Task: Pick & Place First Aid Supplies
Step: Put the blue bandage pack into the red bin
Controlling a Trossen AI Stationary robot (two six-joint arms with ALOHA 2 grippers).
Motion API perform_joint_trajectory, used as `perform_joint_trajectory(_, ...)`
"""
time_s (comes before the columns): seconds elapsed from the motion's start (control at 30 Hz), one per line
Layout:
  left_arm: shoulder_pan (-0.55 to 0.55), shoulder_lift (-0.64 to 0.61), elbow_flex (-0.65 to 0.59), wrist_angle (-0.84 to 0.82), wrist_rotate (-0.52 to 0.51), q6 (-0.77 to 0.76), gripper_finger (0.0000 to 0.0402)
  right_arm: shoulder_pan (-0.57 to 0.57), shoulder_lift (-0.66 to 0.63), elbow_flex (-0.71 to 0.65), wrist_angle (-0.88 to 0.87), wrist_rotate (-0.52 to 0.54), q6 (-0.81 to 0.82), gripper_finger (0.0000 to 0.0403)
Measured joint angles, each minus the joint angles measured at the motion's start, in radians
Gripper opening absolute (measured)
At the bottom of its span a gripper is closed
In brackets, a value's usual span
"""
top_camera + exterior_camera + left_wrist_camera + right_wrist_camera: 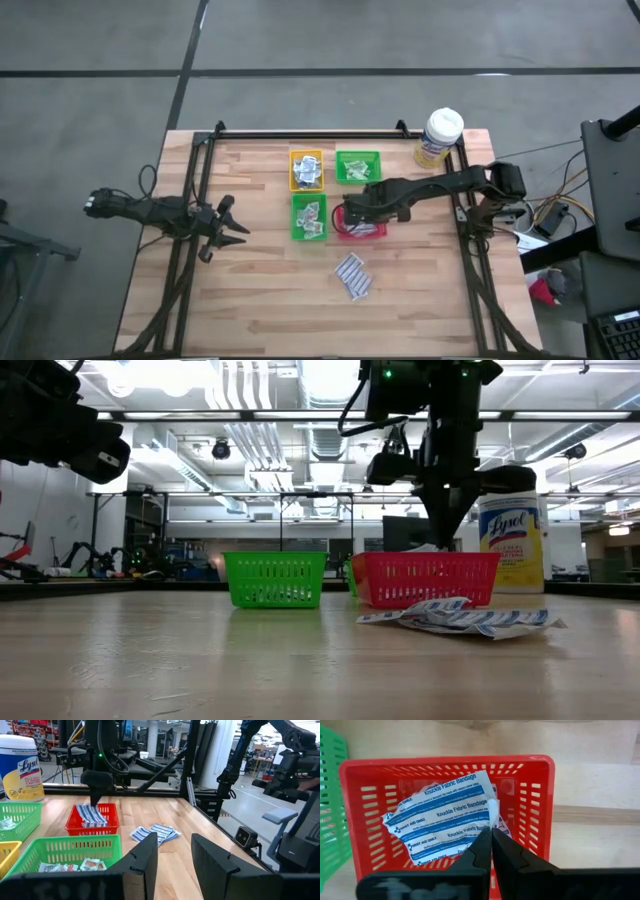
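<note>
A red tray (445,762) near the table's middle holds blue-and-white bandage packets (435,827). My right gripper (491,831) points down into it, shut on one packet's white end. More blue-and-white packets (352,275) lie in a loose pile on the bare wood nearer the front edge. The near green tray (308,218) and the yellow tray (306,169) hold white-grey sachets. The far green tray (357,166) holds pale green strips. My left gripper (225,225) hovers level and open at the table's left side, holding nothing. My right gripper pinches the white end edge (493,812) of a blue-and-white bandage packet between its two fingertips. It comes from above and points steeply down into the red tray. The packet spreads away from the fingers over the other packets in the tray. Whether it rests on them I cannot tell.
A yellow canister with a white lid (440,137) stands at the far right corner. Dark frame rails (200,180) run along the table's left, right and far sides. Bare wood lies at the front left.
</note>
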Motion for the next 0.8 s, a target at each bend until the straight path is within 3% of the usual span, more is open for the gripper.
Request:
perform_joint_trajectory(0.17,0.0,0.0,0.0,0.0,0.0,0.001,0.0115,0.0,0.0,-0.007,0.003,0.0,-0.015,0.0016)
perform_joint_trajectory(0.8,0.0,0.0,0.0,0.0,0.0,0.001,0.0115,0.0,0.0,0.001,0.013,-0.003,-0.045,0.0118)
